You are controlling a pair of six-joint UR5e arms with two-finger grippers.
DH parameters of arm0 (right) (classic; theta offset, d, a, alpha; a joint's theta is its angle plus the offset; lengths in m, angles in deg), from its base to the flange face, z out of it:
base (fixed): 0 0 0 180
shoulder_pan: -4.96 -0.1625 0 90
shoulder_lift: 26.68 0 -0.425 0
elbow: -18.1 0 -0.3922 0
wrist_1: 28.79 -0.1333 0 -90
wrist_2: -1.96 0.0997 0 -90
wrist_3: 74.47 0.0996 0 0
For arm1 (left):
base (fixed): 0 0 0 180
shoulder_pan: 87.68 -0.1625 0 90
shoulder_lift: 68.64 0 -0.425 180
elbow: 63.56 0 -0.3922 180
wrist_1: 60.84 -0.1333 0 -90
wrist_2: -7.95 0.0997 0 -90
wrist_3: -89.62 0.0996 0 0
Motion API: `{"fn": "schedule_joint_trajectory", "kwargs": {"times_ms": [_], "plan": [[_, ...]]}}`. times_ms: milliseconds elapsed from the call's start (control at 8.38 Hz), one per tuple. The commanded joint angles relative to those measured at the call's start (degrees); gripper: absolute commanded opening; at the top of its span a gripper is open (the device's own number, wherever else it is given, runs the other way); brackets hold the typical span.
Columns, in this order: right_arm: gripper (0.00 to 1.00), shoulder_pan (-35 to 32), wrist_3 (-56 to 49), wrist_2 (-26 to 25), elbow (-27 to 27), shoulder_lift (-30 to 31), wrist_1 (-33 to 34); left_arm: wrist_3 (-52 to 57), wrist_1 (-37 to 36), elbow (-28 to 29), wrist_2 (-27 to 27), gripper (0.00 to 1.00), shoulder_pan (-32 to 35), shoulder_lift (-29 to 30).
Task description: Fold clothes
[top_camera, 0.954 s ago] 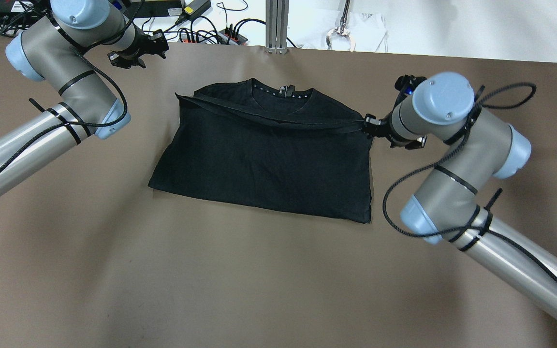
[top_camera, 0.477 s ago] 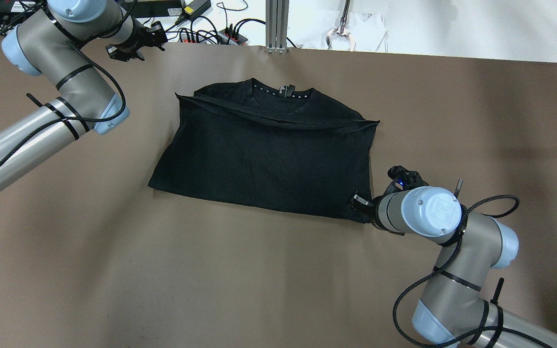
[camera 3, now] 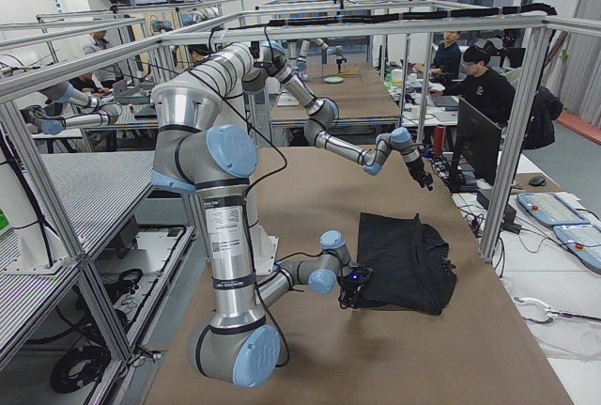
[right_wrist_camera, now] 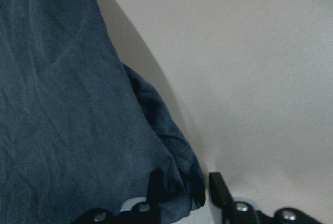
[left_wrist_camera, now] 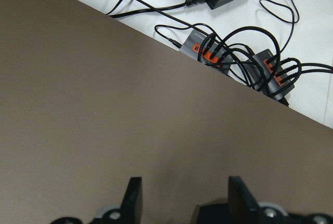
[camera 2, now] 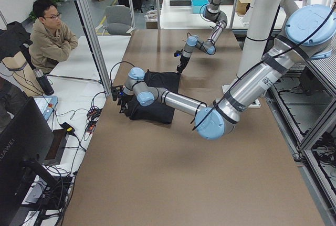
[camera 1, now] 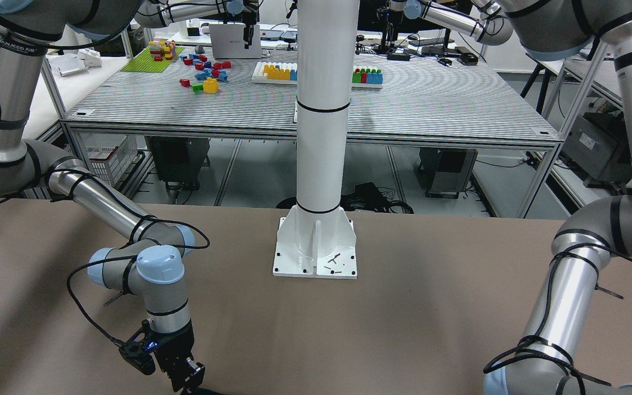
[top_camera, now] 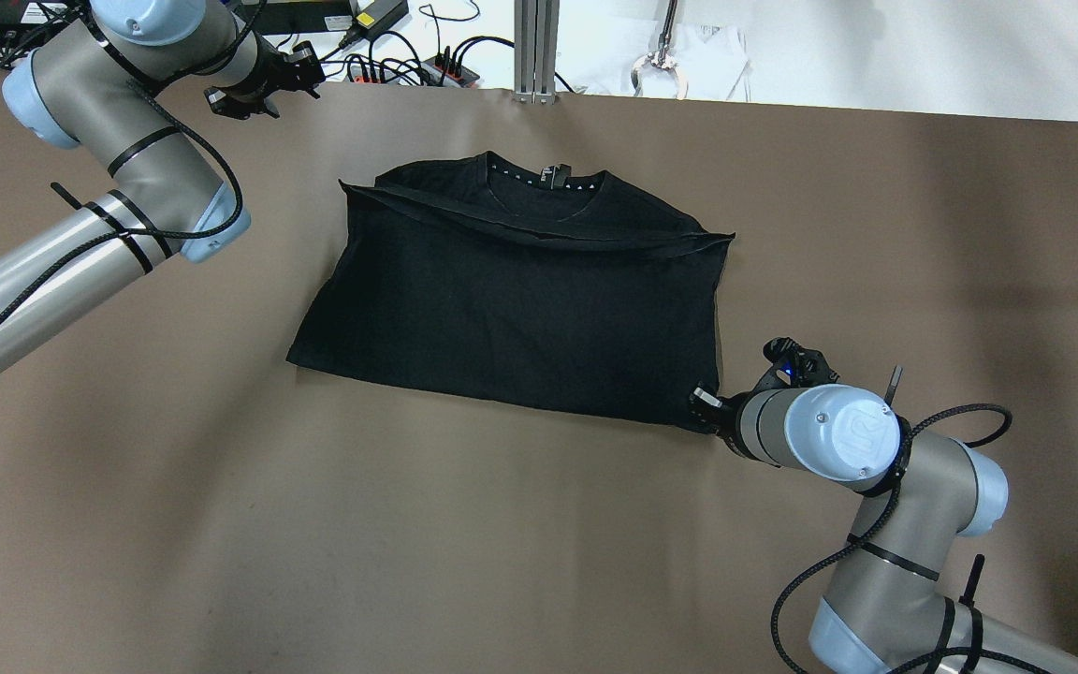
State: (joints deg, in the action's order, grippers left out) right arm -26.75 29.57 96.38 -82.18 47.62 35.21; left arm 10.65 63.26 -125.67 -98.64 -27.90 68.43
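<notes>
- The clothes (top_camera: 520,300) lie flat mid-bench as one black shirt. The lower half is doubled up toward the collar (top_camera: 548,183) at 12 o'clock, so I judge one fold done and a pull toward 6 o'clock now being set up.
- The right hand (top_camera: 703,407) sits low at the shirt's 5 o'clock corner. In its wrist view the fingers (right_wrist_camera: 216,185) stand partly apart and straddle the bunched corner. A sliver of bench (top_camera: 408,524) shows beside one finger, so the cloth looks bracketed, not yet pinched.
- The left hand (top_camera: 263,84) hangs at 10 o'clock from the shirt, well apart from it. It is over bare bench near the far edge, with its fingers spread and nothing between them.
- The next move probably calls for closing on both layers of that corner, then lifting it and pulling it toward 6 o'clock.
- With only one corner held, the 1 o'clock corner may lag and skew the crease.
</notes>
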Motion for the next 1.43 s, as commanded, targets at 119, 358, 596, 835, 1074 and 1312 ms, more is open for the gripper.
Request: {"fn": "schedule_joint_trajectory", "kwargs": {"times_ms": [119,358,596,835,1074,1312], "plan": [[0.00,0.16,1.17,-0.12,0.09,-0.38,-0.90,0.05,0.09,0.06,0.06,0.65,-0.01,-0.40],[0.00,-0.02,1.08,0.85,-4.19,0.84,0.14,-0.73,0.09,-0.03,0.06,0.65,-0.36,-0.40],[0.00,0.24,0.99,8.88,-15.85,8.19,4.52,-0.83,0.09,-0.03,-0.02,0.65,-0.45,-0.49],[0.00,8.36,0.90,13.67,-25.18,14.62,5.51,-1.09,0.18,-0.37,-0.02,0.65,-0.45,-0.58],[0.00,14.29,0.90,24.25,-31.70,16.40,5.43,-1.18,0.09,-0.73,-0.11,0.65,-0.71,-0.58],[0.99,19.73,0.90,29.50,-31.47,15.53,5.34,-1.09,-0.17,-0.82,-0.72,0.65,-0.71,-0.14]]}}
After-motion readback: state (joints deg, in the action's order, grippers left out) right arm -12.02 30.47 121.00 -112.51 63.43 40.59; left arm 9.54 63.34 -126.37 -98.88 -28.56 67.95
